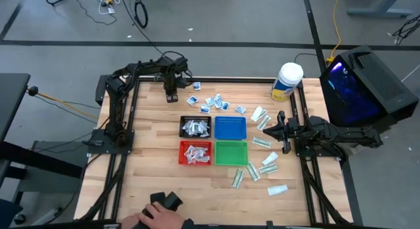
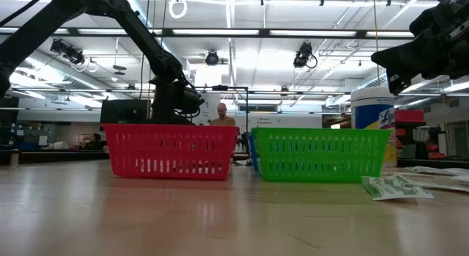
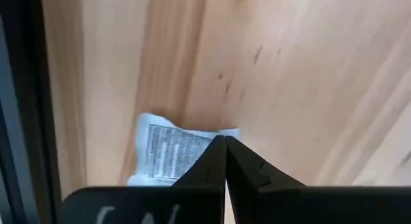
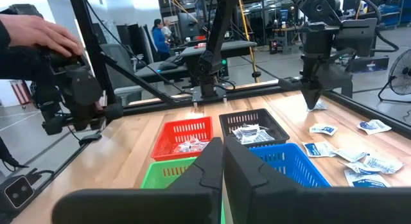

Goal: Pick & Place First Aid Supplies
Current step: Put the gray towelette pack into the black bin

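My left gripper (image 1: 172, 96) stands at the table's far left, fingers pointing down, shut and empty just above a squarish white packet with bluish print (image 3: 168, 153); it also shows in the right wrist view (image 4: 313, 99). Several more square packets (image 1: 216, 102) lie flat on the table right of it. Long white-and-green packets (image 1: 262, 142) lie flat at the right. The black tray (image 1: 195, 126) and the red tray (image 1: 195, 152) hold packets. My right gripper (image 1: 279, 124) is shut and empty, hovering right of the blue tray (image 1: 230, 127). My left gripper holds nothing between its two fingertips. The fingers come from above, pointing down. The packet lies beneath and to one side of the tips; whether it is clear of the table I cannot tell.
The green tray (image 1: 231, 152) stands beside the red one. A big white jar with a yellow label (image 1: 287, 81) stands at the far right. A person's hand (image 1: 161, 214) holds a dark device at the near edge. Bare wood lies at the table's left.
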You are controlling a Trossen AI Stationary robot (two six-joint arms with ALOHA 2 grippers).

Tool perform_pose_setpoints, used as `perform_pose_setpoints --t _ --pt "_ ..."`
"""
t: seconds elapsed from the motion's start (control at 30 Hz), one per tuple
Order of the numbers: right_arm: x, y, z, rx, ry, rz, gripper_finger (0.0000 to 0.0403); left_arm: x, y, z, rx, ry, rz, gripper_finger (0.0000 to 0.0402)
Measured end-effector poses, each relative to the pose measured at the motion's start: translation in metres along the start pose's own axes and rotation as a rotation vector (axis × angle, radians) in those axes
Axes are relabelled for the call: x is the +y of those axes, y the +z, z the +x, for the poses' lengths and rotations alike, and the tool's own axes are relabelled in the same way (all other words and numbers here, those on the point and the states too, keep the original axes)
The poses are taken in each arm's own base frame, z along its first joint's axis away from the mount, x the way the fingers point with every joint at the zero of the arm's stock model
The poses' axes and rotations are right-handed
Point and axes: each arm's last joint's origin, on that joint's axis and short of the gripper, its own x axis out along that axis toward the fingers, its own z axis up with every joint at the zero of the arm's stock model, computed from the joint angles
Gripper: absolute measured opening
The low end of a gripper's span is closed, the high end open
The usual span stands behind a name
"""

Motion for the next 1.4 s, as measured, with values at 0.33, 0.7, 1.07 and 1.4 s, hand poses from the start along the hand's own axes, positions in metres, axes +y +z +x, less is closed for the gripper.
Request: perform_pose_setpoints --t 0.33,0.7,1.07,1.4 --pt "0.000 0.000 0.000 0.000 0.000 0.000 0.0018 -0.011 -0.006 -0.059 -0.131 0.127 -0.011 0.0040" --pt "0.000 0.000 0.000 0.000 0.000 0.000 0.0018 -0.016 -0.016 -0.090 -0.258 0.123 -0.154 0.0141" --pt "0.000 0.000 0.000 0.000 0.000 0.000 0.0018 -0.015 -0.016 -0.091 -0.255 0.147 0.066 0.0362" --pt "0.000 0.000 0.000 0.000 0.000 0.000 0.0018 -0.008 -0.017 -0.087 -0.258 0.156 0.115 0.0375"
